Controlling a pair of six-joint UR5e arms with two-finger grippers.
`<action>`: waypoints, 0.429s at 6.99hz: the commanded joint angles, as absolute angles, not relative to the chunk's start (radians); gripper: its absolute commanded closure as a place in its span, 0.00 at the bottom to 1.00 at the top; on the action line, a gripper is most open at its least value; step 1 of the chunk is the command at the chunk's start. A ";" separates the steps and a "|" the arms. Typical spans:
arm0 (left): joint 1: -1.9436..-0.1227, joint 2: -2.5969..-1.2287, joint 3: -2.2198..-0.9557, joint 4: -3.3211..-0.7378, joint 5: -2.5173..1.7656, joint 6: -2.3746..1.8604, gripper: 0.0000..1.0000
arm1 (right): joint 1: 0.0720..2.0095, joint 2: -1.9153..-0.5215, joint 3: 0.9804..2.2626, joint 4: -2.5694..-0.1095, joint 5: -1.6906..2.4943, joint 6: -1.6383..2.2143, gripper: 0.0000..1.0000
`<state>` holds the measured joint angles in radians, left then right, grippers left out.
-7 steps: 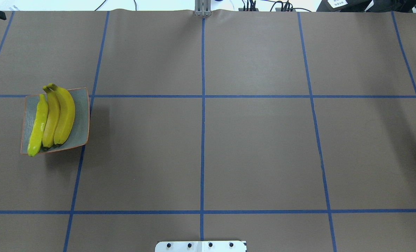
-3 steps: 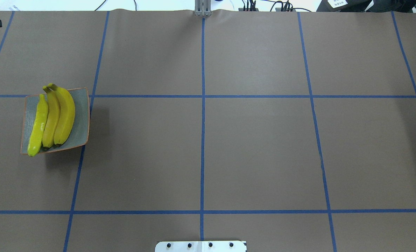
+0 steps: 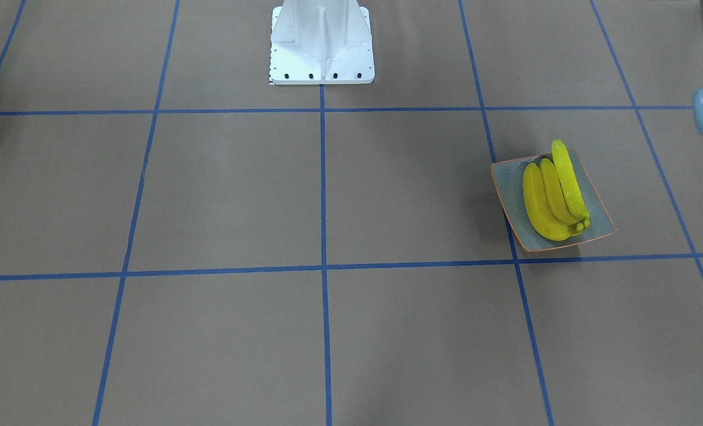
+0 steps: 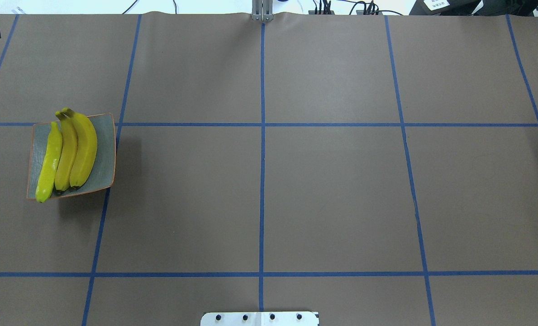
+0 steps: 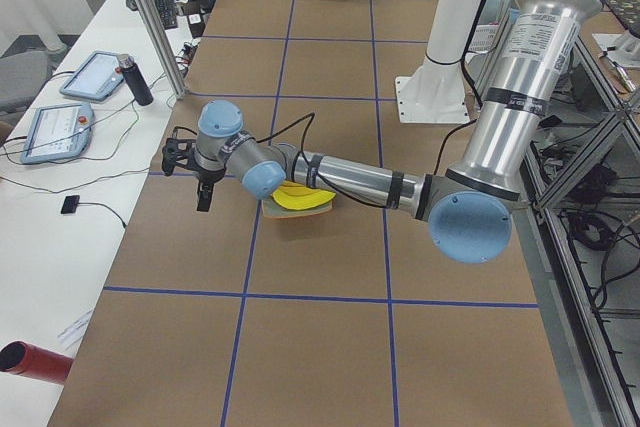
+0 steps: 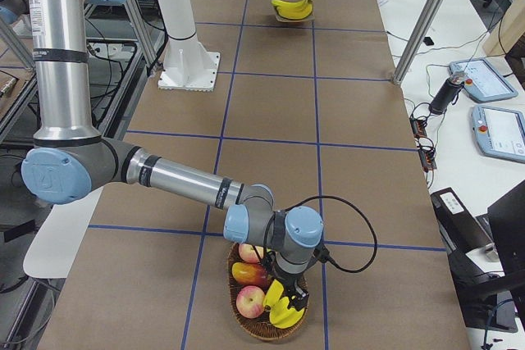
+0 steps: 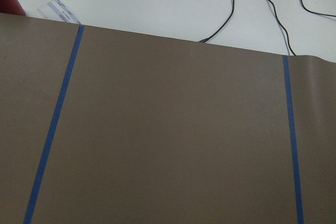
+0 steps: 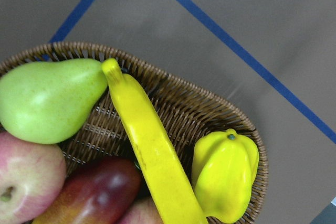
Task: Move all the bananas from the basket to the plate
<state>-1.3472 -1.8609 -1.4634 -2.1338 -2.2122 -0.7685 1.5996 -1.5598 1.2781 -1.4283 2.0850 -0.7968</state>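
1. Overhead exterior view: three bananas [image 4: 67, 151], smooth, curved and bright yellow with small dark tips, are seen lying side by side on the plate [image 4: 107, 154], touching one another. The tip of the outermost one overhangs the rim.
2. The plate is square, grey-blue and matte, with upturned corners and a thin orange rim. It is set on the robot's left part of the table [image 4: 332, 194], which is covered in flat brown paper divided by blue tape lines.
3. A fourth banana [image 8: 149, 150] is found in the basket [image 8: 210, 106], a rounded bowl of brown woven wicker at the table's right end.
4. The tip of this banana is pressed against a smooth green pear [image 8: 47, 100]. A ribbed yellow fruit [image 8: 226, 177], a pink-red apple [image 8: 26, 179] and a glossy dark-red fruit [image 8: 94, 195] are packed around it.
5. The right gripper [image 6: 294, 297] is held directly over the basket. Its fingers are wide apart.
6. The left gripper [image 5: 203, 197] is pointed downward just beyond the plate, clear of it. Its fingers are wide apart too.
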 commanded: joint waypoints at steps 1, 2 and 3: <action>-1.342 -1.862 -1.465 -2.134 -2.212 -0.769 0.00 | 1.598 -1.556 1.212 -1.387 2.086 -0.793 0.01; -1.341 -1.864 -1.465 -2.134 -2.214 -0.770 0.00 | 1.597 -1.555 1.212 -1.388 2.092 -0.792 0.01; -1.341 -1.865 -1.465 -2.134 -2.214 -0.770 0.00 | 1.597 -1.558 1.210 -1.390 2.097 -0.793 0.01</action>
